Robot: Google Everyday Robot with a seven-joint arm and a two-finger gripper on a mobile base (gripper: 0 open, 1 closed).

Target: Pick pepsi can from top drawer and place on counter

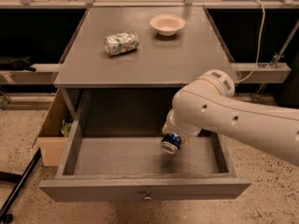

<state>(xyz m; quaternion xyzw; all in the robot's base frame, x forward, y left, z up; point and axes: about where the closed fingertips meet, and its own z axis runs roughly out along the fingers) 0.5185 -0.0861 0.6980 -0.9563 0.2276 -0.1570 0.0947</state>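
The top drawer (93, 189) stands pulled open below the counter (187, 59). The white arm reaches down into the drawer from the right. My gripper (174, 135) sits at the arm's end, mostly hidden by the wrist, and is shut on the pepsi can (171, 143). The can is blue with a silver end, tilted, with its end facing the camera. It hangs a little above the drawer floor, right of the drawer's middle.
A crushed silver-green can (121, 43) and a pale bowl (167, 24) lie on the counter's far half. A brown cardboard box (52, 139) stands on the floor left of the drawer. A small metal knob (147, 197) sits on the drawer front.
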